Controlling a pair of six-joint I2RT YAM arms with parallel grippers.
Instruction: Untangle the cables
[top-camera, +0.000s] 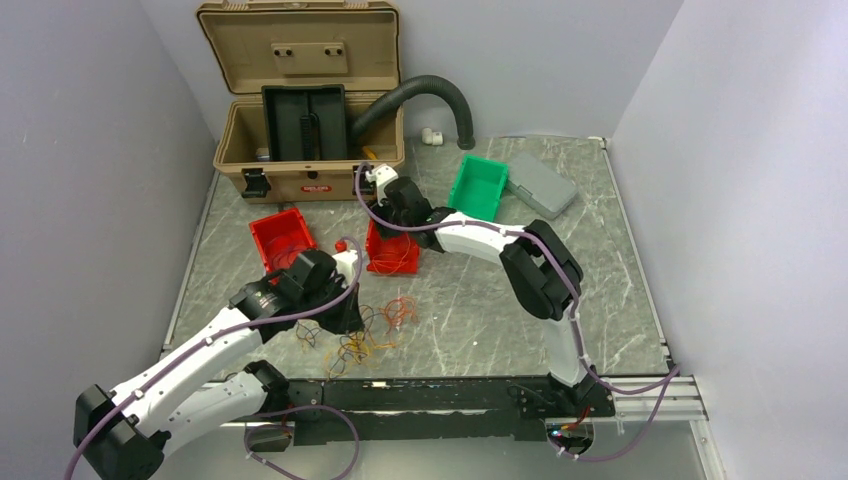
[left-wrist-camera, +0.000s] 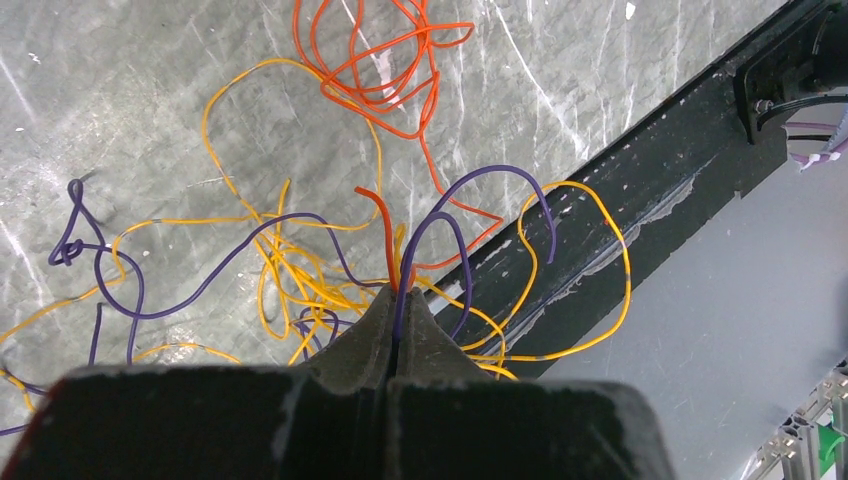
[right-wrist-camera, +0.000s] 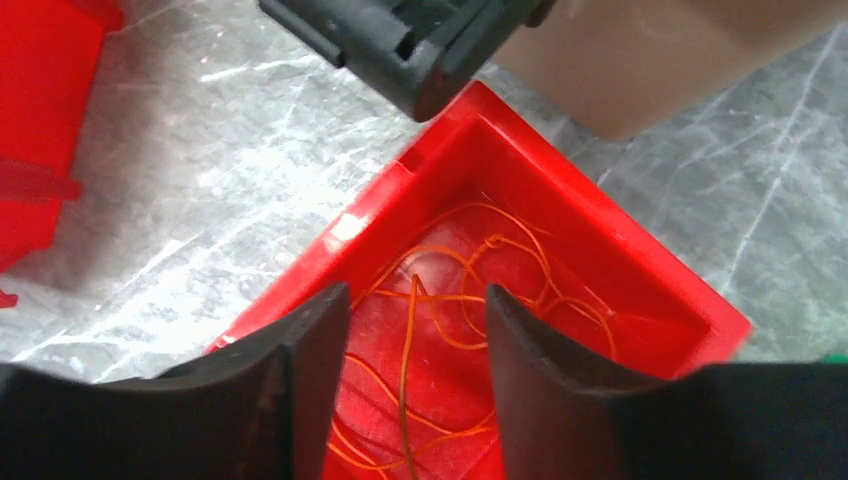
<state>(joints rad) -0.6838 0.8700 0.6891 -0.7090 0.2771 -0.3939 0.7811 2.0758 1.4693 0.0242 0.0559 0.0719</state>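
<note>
- left gripper (left-wrist-camera: 395, 300) pinching strands of the cables (left-wrist-camera: 300, 280) tangled on the table (left-wrist-camera: 120, 90);
- right gripper (right-wrist-camera: 415, 295) spread over the red bin (right-wrist-camera: 600, 250) holding orange strands (right-wrist-camera: 404, 350);
- best to lift slowly, freeing one colour

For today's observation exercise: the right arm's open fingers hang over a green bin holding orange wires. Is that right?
No: the bin is red, not green. The right wrist view shows the open right fingers over it, orange wires inside.
</note>
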